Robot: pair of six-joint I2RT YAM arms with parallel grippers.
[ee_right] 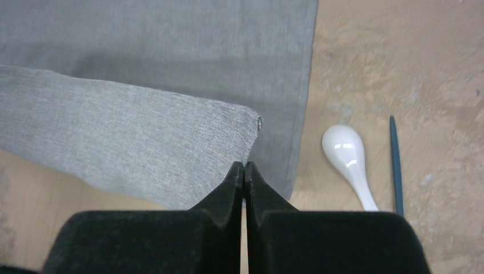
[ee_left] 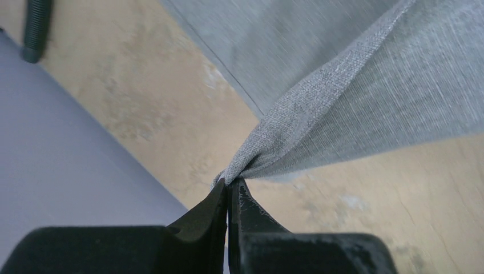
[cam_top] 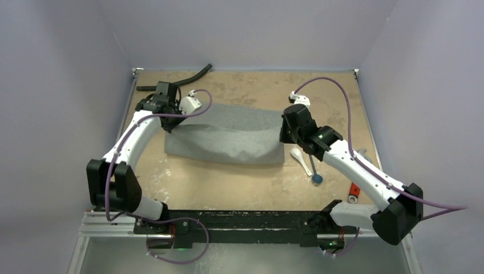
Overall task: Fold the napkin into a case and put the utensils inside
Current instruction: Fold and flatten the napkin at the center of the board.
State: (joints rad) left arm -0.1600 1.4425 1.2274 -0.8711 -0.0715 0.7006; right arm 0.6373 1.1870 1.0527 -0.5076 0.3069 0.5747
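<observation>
The grey napkin [cam_top: 228, 134] lies in the middle of the table with a fold raised across it. My left gripper [cam_top: 172, 123] is shut on its left corner, and the cloth [ee_left: 354, 103] stretches taut from the fingertips [ee_left: 229, 182]. My right gripper [cam_top: 283, 137] is shut on the edge of the lifted layer [ee_right: 131, 142] at the napkin's right end, jaws pressed together [ee_right: 244, 166]. The white spoon [cam_top: 301, 160] and the thin dark stick with a round blue end [cam_top: 316, 177] lie just right of the napkin. The spoon [ee_right: 348, 157] and the stick [ee_right: 395, 165] also show in the right wrist view.
A black curved hose [cam_top: 181, 77] lies at the far left edge and shows in the left wrist view [ee_left: 35, 28]. A red-handled wrench [cam_top: 354, 191] lies near the right arm at the front right. Purple walls enclose the table.
</observation>
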